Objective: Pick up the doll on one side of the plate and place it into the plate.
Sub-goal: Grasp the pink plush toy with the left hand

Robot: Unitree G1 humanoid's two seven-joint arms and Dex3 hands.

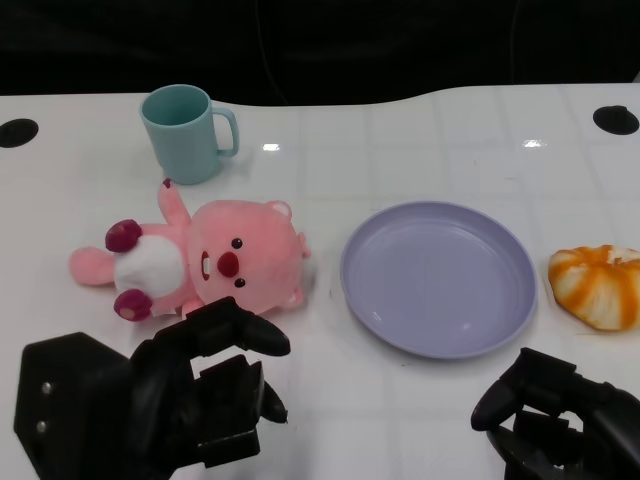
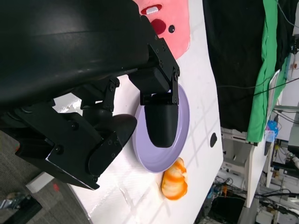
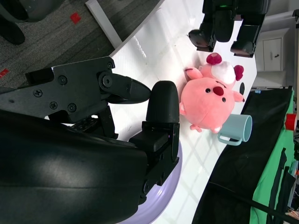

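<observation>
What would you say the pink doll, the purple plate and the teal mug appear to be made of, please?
The doll looks like soft plush fabric: fuzzy matte surface, rounded stuffed shape. The plate seems to be smooth plastic or melamine, with a soft sheen on its rim. The mug looks like matte plastic, possibly glazed ceramic; the even colour leaves it open.

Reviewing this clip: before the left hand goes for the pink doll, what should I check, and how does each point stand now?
1. Left hand holds nothing, fingers apart: ok.
2. Pink doll lies free on the table beside the plate, untouched: ok.
3. Purple plate holds nothing: ok.
4. Teal mug stands apart from the doll: ok.
5. Right hand stays short of the plate: ok.
6. Orange item lies outside the plate: ok.
</observation>
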